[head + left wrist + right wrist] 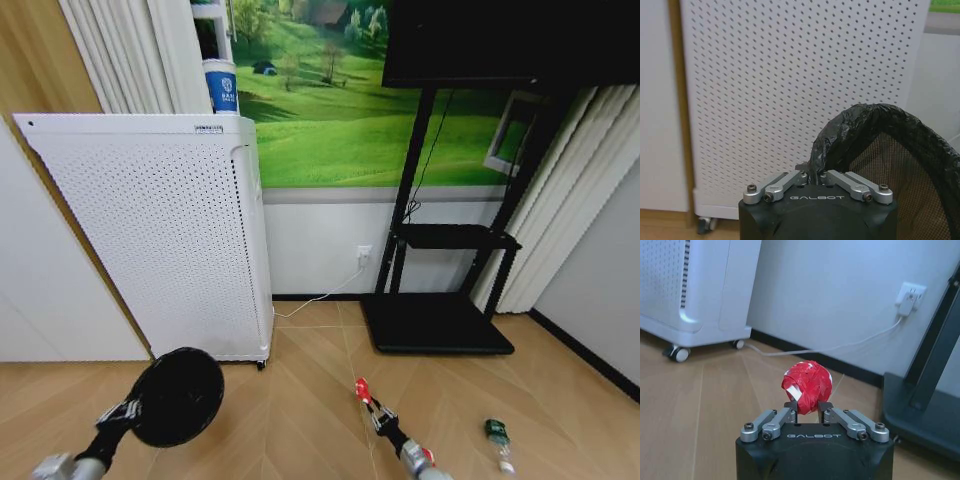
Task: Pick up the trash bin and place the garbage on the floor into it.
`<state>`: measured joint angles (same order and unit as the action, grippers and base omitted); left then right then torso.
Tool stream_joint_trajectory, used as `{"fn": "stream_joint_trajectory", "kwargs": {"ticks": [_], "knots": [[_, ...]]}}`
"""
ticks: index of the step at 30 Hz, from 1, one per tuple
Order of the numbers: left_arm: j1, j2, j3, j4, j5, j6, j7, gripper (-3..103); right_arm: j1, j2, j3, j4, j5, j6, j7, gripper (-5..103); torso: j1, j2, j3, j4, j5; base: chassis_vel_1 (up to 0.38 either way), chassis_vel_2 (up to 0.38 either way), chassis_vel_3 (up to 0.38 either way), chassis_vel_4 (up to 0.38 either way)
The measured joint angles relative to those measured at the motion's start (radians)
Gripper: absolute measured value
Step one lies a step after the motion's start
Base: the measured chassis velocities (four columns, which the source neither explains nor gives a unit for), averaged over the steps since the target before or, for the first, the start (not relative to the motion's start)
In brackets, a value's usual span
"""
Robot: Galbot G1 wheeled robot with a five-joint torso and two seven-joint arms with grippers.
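This looks like a living room in a home, or a mock-up of one. The floor (300,400) is light wood laid in herringbone. A tall white perforated appliance (160,240) on castors, possibly an air purifier, stands against the wall. Beside it a black screen (500,40) sits on a wheeled stand (440,320), its cable running down the frame. Behind hang pale curtains (560,200) and a green meadow mural (330,100).
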<state>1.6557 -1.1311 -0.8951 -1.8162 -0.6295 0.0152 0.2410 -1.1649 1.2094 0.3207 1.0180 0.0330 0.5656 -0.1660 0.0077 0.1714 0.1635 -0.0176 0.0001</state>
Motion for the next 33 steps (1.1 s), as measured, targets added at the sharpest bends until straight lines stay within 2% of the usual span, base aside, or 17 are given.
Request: {"fn": "stream_joint_trajectory", "kwargs": {"ticks": [1, 5, 6, 8, 9, 10, 11, 13, 16, 22, 23, 24, 25, 27, 30, 31, 33], "knots": [[-0.019, 0.030, 0.050, 0.019, -0.044, 0.008, -0.001, 4, -0.001, -0.009, 0.001, 0.030, 0.014, -0.003, 0.000, 20, 0.000, 0.000, 0.000, 0.0011, -0.0002, 0.000, 0.000, 0.000, 0.000], [-0.074, 0.091, 0.168, 0.049, -0.130, 0.029, -0.003, 4, -0.013, -0.035, 0.009, 0.106, 0.040, -0.003, -0.007, 20, 0.000, 0.000, 0.000, -0.0004, -0.0001, 0.000, 0.000, 0.000, 0.000], [-0.074, 0.091, 0.168, 0.049, -0.130, 0.029, -0.003, 4, -0.013, -0.035, 0.009, 0.106, 0.040, -0.003, -0.007, 20, 0.000, 0.000, 0.000, -0.0004, -0.0001, 0.000, 0.000, 0.000, 0.000], [-0.121, 0.137, 0.294, 0.052, -0.265, 0.050, -0.018, 4, -0.031, -0.067, 0.008, 0.184, 0.081, 0.005, -0.015, 20, 0.000, 0.000, 0.000, 0.0000, 0.0000, 0.000, 0.000, 0.000, 0.000], [-0.121, 0.137, 0.294, 0.052, -0.265, 0.050, -0.018, 4, -0.031, -0.067, 0.008, 0.184, 0.081, 0.005, -0.015, 20, 0.000, 0.000, 0.000, 0.0000, 0.0000, 0.000, 0.000, 0.000, 0.000], [-0.146, 0.158, 0.359, 0.052, -0.366, 0.063, -0.048, 4, -0.050, -0.080, 0.021, 0.222, 0.099, 0.018, -0.015, 20, 0.000, 0.000, 0.000, 0.0000, 0.0000, 0.000, 0.000, 0.000, 0.000], [-0.146, 0.158, 0.359, 0.052, -0.366, 0.063, -0.048, 4, -0.050, -0.080, 0.021, 0.222, 0.099, 0.018, -0.015, 20, 0.000, 0.000, 0.000, 0.0000, 0.0000, 0.000, 0.000, 0.000, 0.000], [-0.193, 0.181, 0.452, 0.058, -0.502, 0.079, -0.096, 4, -0.090, -0.108, 0.051, 0.298, 0.123, 0.043, -0.015, 20, 0.000, 0.000, 0.000, -0.0003, 0.0002, 0.000, 0.000, 0.000, 0.000], [-0.248, 0.187, 0.528, 0.080, -0.586, 0.085, -0.146, 4, -0.145, -0.148, 0.092, 0.379, 0.154, 0.058, -0.015, 20, 0.000, 0.000, 0.000, 0.0000, -0.0001, 0.000, 0.000, 0.000, 0.000], [-0.288, 0.172, 0.564, 0.086, -0.629, 0.091, -0.209, 4, -0.205, -0.189, 0.136, 0.458, 0.192, 0.078, -0.014, 20, 0.000, 0.000, 0.000, -0.0001, -0.0001, 0.000, 0.000, 0.000, 0.000], [-0.293, 0.167, 0.566, 0.084, -0.629, 0.099, -0.235, 4, -0.231, -0.205, 0.148, 0.497, 0.216, 0.087, -0.014, 20, 0.000, 0.000, 0.000, 0.0000, -0.0001, 0.000, 0.000, 0.000, 0.000], [-0.298, 0.167, 0.566, 0.083, -0.620, 0.106, -0.263, 4, -0.255, -0.217, 0.159, 0.541, 0.239, 0.094, -0.017, 20, 0.000, 0.000, 0.000, 0.0000, 0.0001, 0.000, 0.000, 0.000, 0.000], [-0.298, 0.167, 0.566, 0.083, -0.620, 0.106, -0.263, 4, -0.255, -0.217, 0.159, 0.541, 0.239, 0.094, -0.017, 20, 0.000, 0.000, 0.000, 0.0000, 0.0001, 0.000, 0.000, 0.000, 0.000], [-0.308, 0.179, 0.559, 0.079, -0.600, 0.131, -0.331, 4, -0.299, -0.236, 0.169, 0.629, 0.287, 0.103, -0.050, 20, 0.000, 0.000, 0.000, 0.0000, -0.0005, 0.000, 0.000, 0.000, 0.000], [-0.312, 0.198, 0.549, 0.078, -0.590, 0.147, -0.363, 4, -0.317, -0.239, 0.169, 0.671, 0.305, 0.103, -0.066, 20, 0.000, 0.000, 0.000, 0.0001, 0.0000, 0.000, 0.000, 0.000, 0.000], [-0.316, 0.223, 0.540, 0.080, -0.571, 0.170, -0.382, 4, -0.331, -0.238, 0.158, 0.718, 0.316, 0.098, -0.085, 20, 0.000, 0.000, 0.000, 0.0001, 0.0000, 0.000, 0.000, 0.000, 0.000], [-0.319, 0.231, 0.539, 0.086, -0.559, 0.180, -0.383, 4, -0.334, -0.236, 0.151, 0.735, 0.316, 0.095, -0.091, 20, 0.000, 0.000, 0.000, 0.0001, 0.0000, 0.000, 0.000, 0.000, 0.000]]}}
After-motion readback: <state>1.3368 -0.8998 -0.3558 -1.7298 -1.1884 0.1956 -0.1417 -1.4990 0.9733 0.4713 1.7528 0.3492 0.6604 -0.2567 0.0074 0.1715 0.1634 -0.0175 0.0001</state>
